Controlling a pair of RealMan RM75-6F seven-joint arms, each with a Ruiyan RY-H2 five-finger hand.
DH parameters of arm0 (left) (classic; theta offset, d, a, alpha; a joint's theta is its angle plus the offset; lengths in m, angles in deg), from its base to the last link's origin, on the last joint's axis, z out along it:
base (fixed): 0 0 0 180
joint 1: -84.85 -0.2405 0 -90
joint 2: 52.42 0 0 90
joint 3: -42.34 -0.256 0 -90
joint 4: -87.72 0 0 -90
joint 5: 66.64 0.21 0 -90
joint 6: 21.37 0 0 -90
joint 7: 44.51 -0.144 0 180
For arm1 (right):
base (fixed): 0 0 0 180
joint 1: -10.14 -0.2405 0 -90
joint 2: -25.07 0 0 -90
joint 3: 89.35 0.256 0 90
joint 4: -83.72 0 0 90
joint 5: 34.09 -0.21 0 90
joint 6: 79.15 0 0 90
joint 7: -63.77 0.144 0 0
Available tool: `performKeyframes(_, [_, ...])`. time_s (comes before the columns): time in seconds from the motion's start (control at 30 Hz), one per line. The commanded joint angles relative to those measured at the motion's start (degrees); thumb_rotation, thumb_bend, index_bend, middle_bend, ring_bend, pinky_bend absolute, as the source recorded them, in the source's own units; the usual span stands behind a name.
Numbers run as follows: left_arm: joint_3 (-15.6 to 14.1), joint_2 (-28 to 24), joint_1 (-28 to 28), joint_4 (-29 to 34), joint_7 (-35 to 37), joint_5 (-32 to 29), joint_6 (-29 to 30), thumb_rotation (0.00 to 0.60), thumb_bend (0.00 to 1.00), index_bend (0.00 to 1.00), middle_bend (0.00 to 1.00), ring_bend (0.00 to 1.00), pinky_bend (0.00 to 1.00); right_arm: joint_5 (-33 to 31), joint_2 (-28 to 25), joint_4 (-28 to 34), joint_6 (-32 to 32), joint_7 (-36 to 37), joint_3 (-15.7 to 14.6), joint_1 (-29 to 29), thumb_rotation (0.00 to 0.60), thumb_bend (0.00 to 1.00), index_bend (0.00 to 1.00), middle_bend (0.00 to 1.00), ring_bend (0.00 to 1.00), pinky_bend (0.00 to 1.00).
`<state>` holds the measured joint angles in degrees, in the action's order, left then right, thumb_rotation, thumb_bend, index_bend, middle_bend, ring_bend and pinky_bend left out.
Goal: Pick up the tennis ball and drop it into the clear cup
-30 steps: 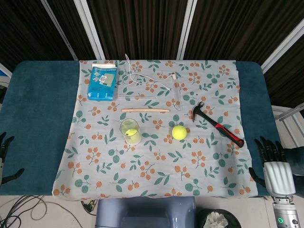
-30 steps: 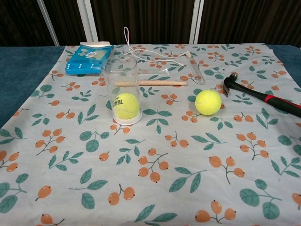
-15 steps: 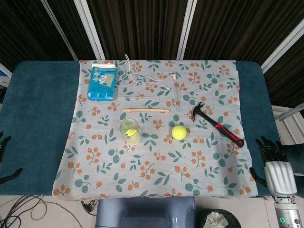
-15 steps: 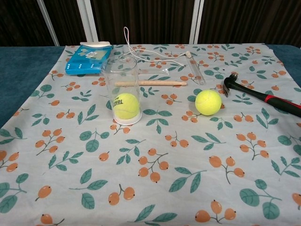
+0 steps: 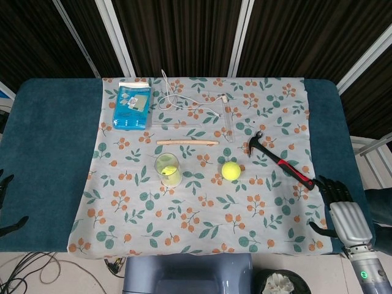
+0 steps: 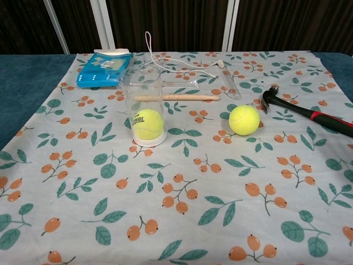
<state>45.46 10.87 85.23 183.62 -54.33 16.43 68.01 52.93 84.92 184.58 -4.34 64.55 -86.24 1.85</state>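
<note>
A yellow tennis ball (image 5: 230, 171) (image 6: 244, 120) lies on the floral cloth right of centre. The clear cup (image 5: 167, 169) (image 6: 143, 105) stands upright to its left and holds another tennis ball (image 6: 148, 123). My right hand (image 5: 343, 211) is at the table's near right edge, fingers spread, holding nothing, far from the ball. Only fingertips of my left hand (image 5: 6, 202) show at the far left edge of the head view, apart and holding nothing. Neither hand appears in the chest view.
A hammer (image 5: 282, 161) (image 6: 309, 114) with a red and black handle lies right of the ball. A wooden stick (image 5: 187, 142) lies behind the cup. A blue packet (image 5: 132, 104), a white cable (image 5: 184, 101) and a clear tube (image 6: 229, 83) sit at the back.
My right hand has shifted left and slightly toward the table, its fingers now over the cloth's edge. The left hand's fingertips have stayed at the edge of the frame.
</note>
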Motion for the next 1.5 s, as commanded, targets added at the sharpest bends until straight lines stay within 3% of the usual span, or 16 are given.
performKeyframes(0.03, [-0.02, 0.18, 0.05, 0.01, -0.38, -0.03, -0.05, 0.6, 0.02, 0.12, 0.0, 0.0, 0.0, -2.67, -2.77, 3.25, -7.48, 1.52, 2.3, -5.74, 0.6, 0.26, 0.0, 0.0, 0.0, 0.0])
performKeyframes(0.27, [0.23, 0.55, 0.47, -0.16, -0.96, -0.93, -0.97, 0.6, 0.02, 0.12, 0.0, 0.0, 0.0, -11.2, -1.02, 5.68, -21.56, -1.17, 6.18, -15.99, 0.6, 0.26, 0.0, 0.0, 0.0, 0.0])
performKeyframes(0.5, [0.32, 0.46, 0.45, -0.25, -0.77, -1.15, -0.95, 0.6, 0.02, 0.12, 0.0, 0.0, 0.0, -19.46, 5.22, 4.38, -27.17, -5.33, 8.96, -22.85, 0.6, 0.26, 0.0, 0.0, 0.0, 0.0])
performKeyframes(0.83, [0.25, 0.82, 0.79, -0.39, -1.46, -1.4, -1.6, 0.6, 0.02, 0.12, 0.0, 0.0, 0.0, -32.25, 18.04, -2.7, -27.44, -12.05, 11.45, -31.1, 0.6, 0.26, 0.0, 0.0, 0.0, 0.0])
performKeyframes(1.17, [0.26, 0.62, 0.76, -0.4, -1.14, -1.41, -1.49, 0.6, 0.02, 0.12, 0.0, 0.0, 0.0, -38.2, 27.99, -10.77, -24.56, -14.01, 12.4, -35.2, 0.6, 0.26, 0.01, 0.0, 0.0, 0.0])
performKeyframes(1.5, [0.38, 0.55, 0.84, -0.43, -1.12, -1.76, -1.63, 0.6, 0.02, 0.12, 0.0, 0.0, 0.0, -41.1, 30.67, -15.67, -23.59, -18.03, 10.9, -36.81, 0.6, 0.26, 0.02, 0.0, 0.0, 0.0])
